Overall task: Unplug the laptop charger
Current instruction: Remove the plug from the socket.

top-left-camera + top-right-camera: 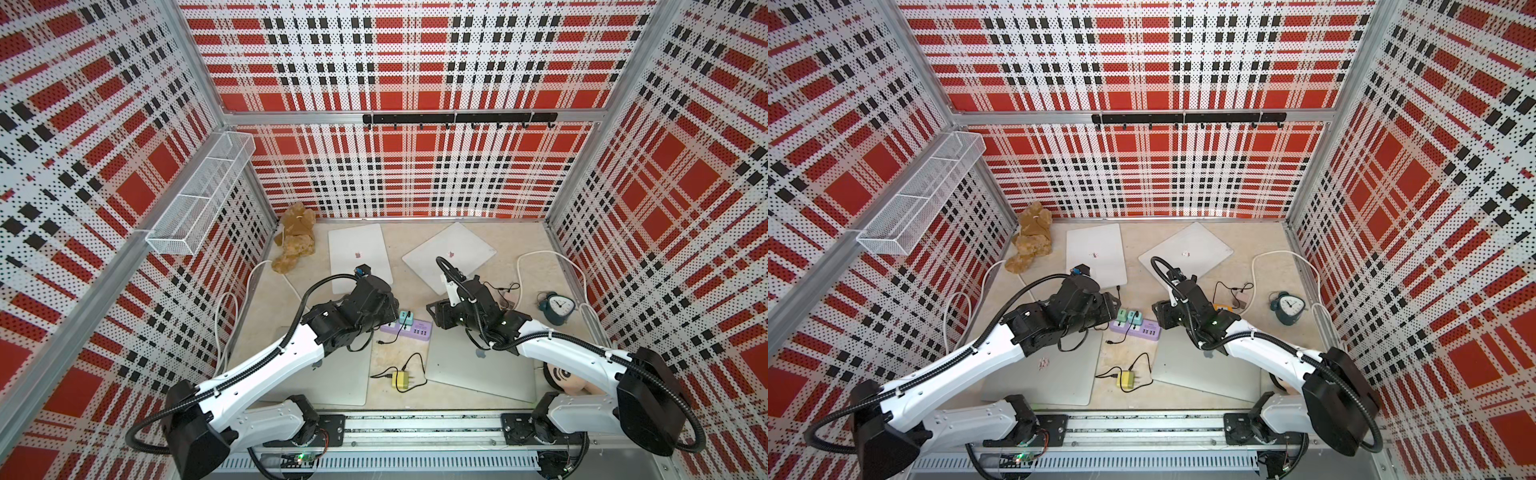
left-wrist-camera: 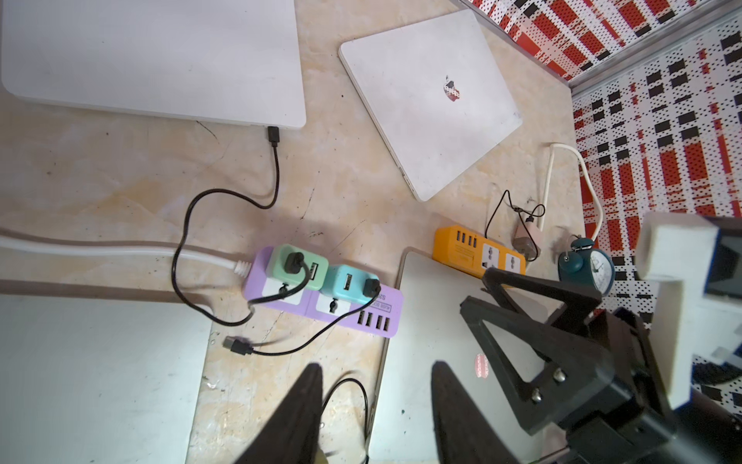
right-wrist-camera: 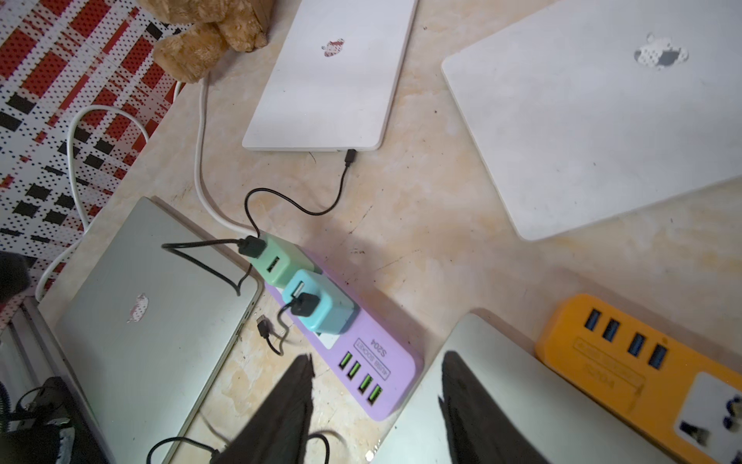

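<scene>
A purple power strip (image 1: 409, 330) (image 2: 321, 299) (image 3: 363, 355) lies mid-table with a green charger (image 2: 295, 267) (image 3: 277, 261) and a blue charger (image 2: 349, 285) (image 3: 321, 305) plugged into it. The green charger's black cable runs to a plug (image 2: 273, 135) seated in the white laptop (image 1: 359, 253). The blue charger's cable ends in a loose plug (image 2: 235, 345) on the table. A yellow charger (image 1: 401, 380) (image 1: 1126, 380) lies unplugged in front. My left gripper (image 2: 377, 385) and right gripper (image 3: 377, 373) hover open on either side of the strip, holding nothing.
Three more closed laptops lie around the strip: back right (image 1: 451, 253), front left (image 1: 332, 374), front right (image 1: 478, 370). An orange power strip (image 2: 478, 251) with a pink charger (image 2: 528, 241), a teal alarm clock (image 1: 557, 307) and a teddy bear (image 1: 295, 241) stand nearby.
</scene>
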Controlling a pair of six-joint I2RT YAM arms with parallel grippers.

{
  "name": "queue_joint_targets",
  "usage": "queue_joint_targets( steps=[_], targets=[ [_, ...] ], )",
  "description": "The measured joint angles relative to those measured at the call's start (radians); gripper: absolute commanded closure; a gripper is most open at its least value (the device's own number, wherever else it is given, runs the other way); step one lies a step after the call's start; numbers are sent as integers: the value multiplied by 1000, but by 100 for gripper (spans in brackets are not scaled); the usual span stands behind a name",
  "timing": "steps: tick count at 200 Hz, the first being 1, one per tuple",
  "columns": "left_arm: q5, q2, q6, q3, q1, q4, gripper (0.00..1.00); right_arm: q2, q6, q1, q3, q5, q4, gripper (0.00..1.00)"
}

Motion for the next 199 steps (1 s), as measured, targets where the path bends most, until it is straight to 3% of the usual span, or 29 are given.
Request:
queue_joint_targets(
  steps=[33, 82, 199],
  targets=[
    [3, 98, 52, 59, -5, -10, 51, -62, 136, -64, -127, -66, 80, 48],
    [29, 266, 150, 157, -6, -62, 51, -81, 285, -72, -221, -126, 175, 49],
    [39, 463, 279, 280, -6, -143, 46, -90, 352, -74, -240, -161, 209, 49]
  ],
)
